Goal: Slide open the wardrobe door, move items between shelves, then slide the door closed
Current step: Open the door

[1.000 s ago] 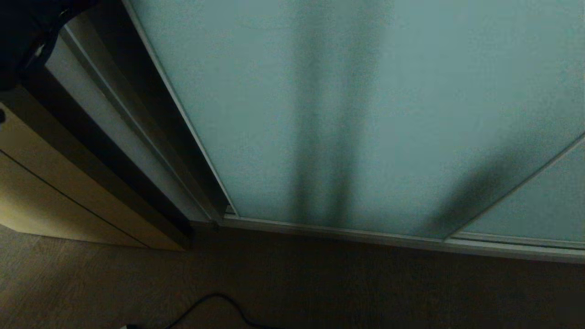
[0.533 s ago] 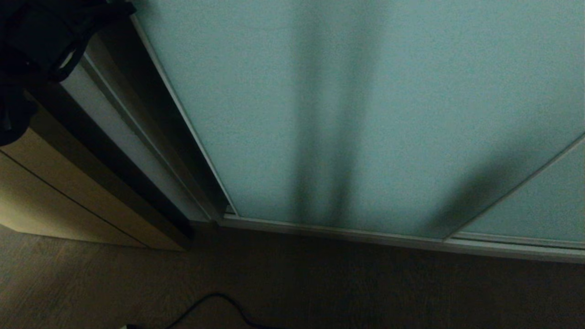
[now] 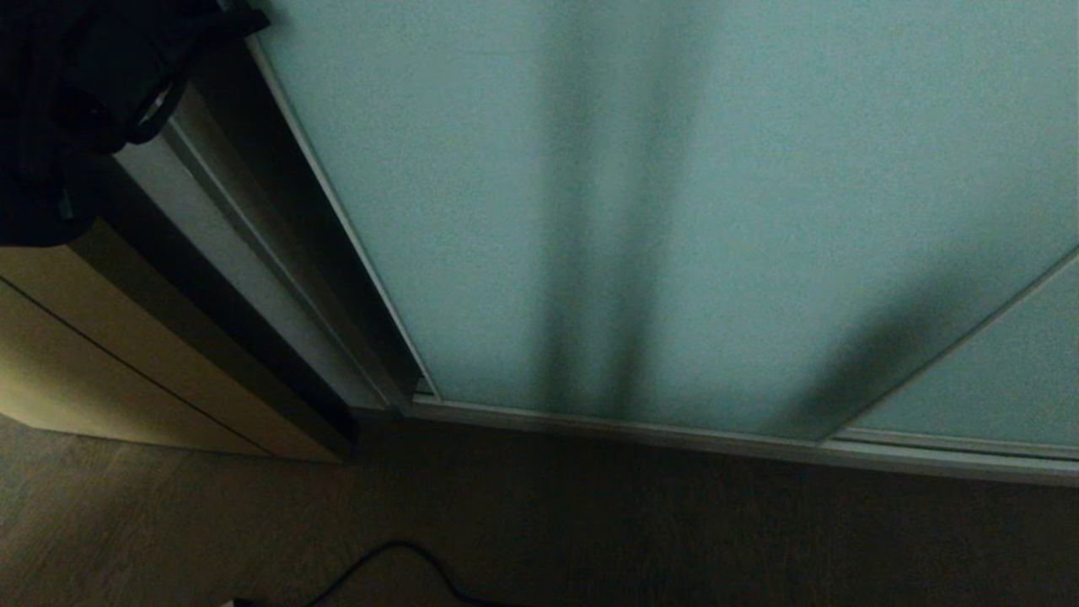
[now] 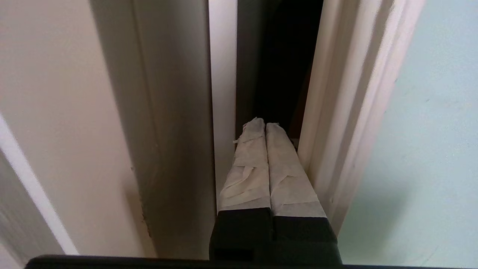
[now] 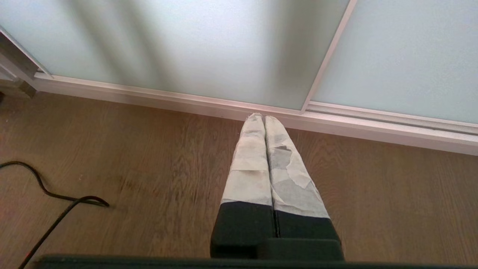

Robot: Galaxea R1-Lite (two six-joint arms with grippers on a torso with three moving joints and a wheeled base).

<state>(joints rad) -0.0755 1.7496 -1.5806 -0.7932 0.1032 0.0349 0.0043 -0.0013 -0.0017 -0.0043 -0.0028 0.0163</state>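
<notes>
My left claw, fingers pressed together and empty, pokes into the dark gap beside the sliding wardrobe door frame, ready to push it; my right claw hangs together above the floor.

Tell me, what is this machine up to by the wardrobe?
It is working at the sliding door. The left gripper, fingers shut and holding nothing, pokes into the narrow dark gap between the door's frame and the beige cabinet beside it. The right gripper, also shut, hangs idle over the wooden floor.
</notes>
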